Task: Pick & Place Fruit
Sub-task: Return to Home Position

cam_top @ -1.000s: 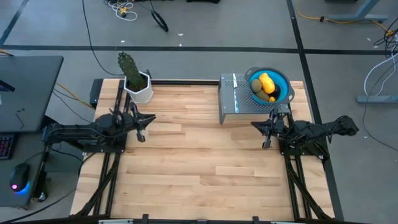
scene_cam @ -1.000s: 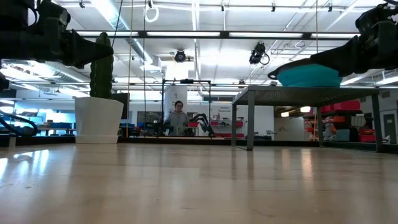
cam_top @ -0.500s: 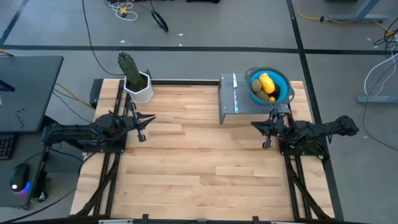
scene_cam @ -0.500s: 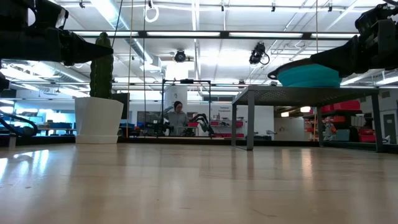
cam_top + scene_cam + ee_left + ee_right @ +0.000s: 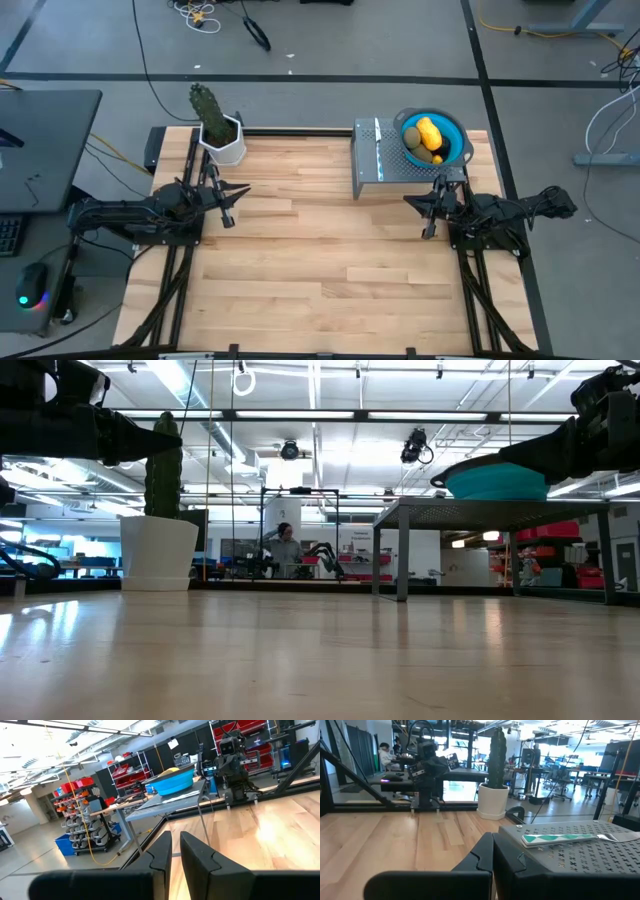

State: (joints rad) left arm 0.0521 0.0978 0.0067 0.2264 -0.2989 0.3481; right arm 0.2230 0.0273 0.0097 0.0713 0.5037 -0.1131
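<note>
A: Looking for the fruit (image 5: 426,133)?
B: Lies in the blue bowl (image 5: 463,136) on the shelf (image 5: 370,168), far right of the surface (image 5: 320,250). Kept from rolling there.
A: Look at the left pincer (image 5: 175,837).
B: Waits near the cactus (image 5: 207,105), nearly pressed together, empty. Same with the right pincer (image 5: 493,837) by the shelf: pressed together, probably done.

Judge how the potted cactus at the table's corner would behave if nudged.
Likely top-heavy: the cactus stands taller than its white pot, so a high push may tip it. The pot tapers toward its base, probably worsening that. It sits at a corner of the table, so a slide might carry it off the edge.
</note>
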